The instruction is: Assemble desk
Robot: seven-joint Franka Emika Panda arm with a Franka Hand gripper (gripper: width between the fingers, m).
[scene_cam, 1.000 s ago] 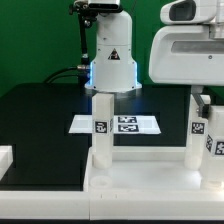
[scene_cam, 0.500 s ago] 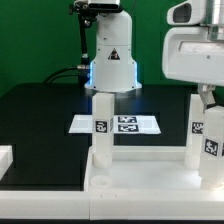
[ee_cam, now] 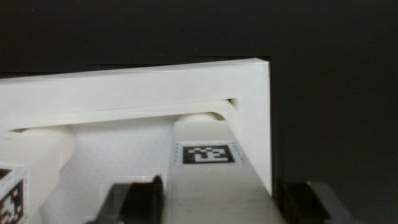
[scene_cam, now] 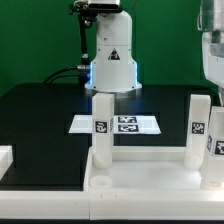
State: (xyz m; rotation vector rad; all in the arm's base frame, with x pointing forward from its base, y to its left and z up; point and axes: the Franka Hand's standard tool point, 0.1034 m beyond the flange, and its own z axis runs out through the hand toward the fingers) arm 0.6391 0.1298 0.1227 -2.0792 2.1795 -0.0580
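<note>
White desk (scene_cam: 140,172) top lying flat, tagged peg legs (scene_cam: 101,128) upright in sockets.

My arm's base (scene_cam: 110,50) is a glossy white column with a black-and-yellow warning triangle, black cabling behind, and the tool (ee_cam: 217,200) has black ribbed fingers.

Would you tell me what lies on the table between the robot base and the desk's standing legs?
The marker board lies flat there, as the exterior view shows, behind the legs and before the robot base.
</note>
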